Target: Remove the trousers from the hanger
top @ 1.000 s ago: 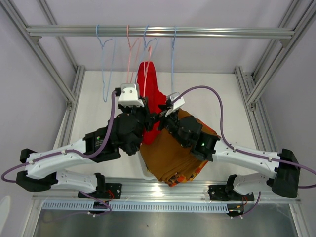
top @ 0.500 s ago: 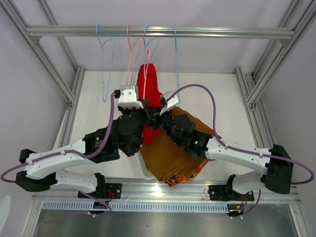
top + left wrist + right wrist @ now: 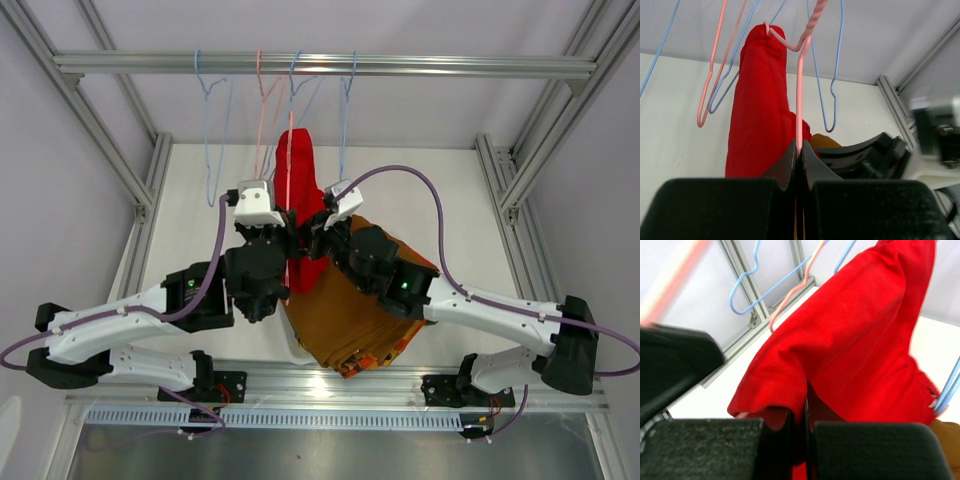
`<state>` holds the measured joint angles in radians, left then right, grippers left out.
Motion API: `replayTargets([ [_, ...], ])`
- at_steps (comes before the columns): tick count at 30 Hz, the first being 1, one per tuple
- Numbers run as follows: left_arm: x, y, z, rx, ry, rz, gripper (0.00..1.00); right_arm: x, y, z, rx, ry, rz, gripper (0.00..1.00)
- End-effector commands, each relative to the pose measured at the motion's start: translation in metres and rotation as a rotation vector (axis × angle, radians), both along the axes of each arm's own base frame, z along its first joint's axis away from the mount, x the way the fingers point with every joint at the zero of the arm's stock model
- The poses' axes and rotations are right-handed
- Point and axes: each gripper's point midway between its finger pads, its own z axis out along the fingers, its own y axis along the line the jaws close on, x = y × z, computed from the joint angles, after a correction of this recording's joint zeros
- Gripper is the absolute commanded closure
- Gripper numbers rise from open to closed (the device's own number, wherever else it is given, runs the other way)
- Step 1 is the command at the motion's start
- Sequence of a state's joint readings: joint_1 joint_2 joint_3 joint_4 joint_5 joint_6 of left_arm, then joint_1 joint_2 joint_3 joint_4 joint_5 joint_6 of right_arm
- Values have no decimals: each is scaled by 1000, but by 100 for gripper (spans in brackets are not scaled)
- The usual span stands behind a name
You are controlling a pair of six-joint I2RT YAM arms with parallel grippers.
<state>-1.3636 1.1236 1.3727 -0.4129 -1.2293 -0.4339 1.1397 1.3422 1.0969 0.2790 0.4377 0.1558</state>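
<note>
Red trousers (image 3: 300,170): draped over the pink hanger (image 3: 800,100) and hanging down from it. Their lower end shows between the arms in the top view.
Pink hanger: off the rail (image 3: 320,65), held up by the left gripper, with empty blue hangers (image 3: 210,130) close on either side of it.
Left fingers (image 3: 786,167): pressed together on the pink hanger's upright wire, just beside the red cloth.
Right fingers (image 3: 782,417): pinched on a fold of the red trousers, across the pink hanger from the left fingers.
Already off: brown trousers (image 3: 345,320) lie on the table (image 3: 200,220), below the pink hanger on the right arm's side.
Likely step: bracing the wire while the cloth is drawn off it.
Risk, cloth slips: the right pinch takes only a thin fold. A pull against cloth dragging on the wire could strip it free, leaving the pair draped on the pink hanger.
Risk, hanger comes away: a pull the left hold does not resist could swing the pink hanger or pull it out of the left fingers.
Risk, tangle: a swinging pink hanger could catch a neighbouring blue hanger.
Risk, arms touch: both wrists sit close beside the pink hanger, so a crossing move could knock them together.
</note>
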Motion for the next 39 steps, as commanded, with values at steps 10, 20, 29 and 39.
replayTargets([
  [10,-3,25,-6,-56,32,59,99,-72,-55,154,239,-140,26,100],
  [20,-8,22,-32,-9,150,58,99,-99,-89,182,220,-162,10,100],
  [29,-18,40,-71,28,199,25,99,-101,-131,206,247,-176,-31,100],
  [39,-26,59,-126,139,276,43,100,-99,-150,213,230,-178,-59,100],
])
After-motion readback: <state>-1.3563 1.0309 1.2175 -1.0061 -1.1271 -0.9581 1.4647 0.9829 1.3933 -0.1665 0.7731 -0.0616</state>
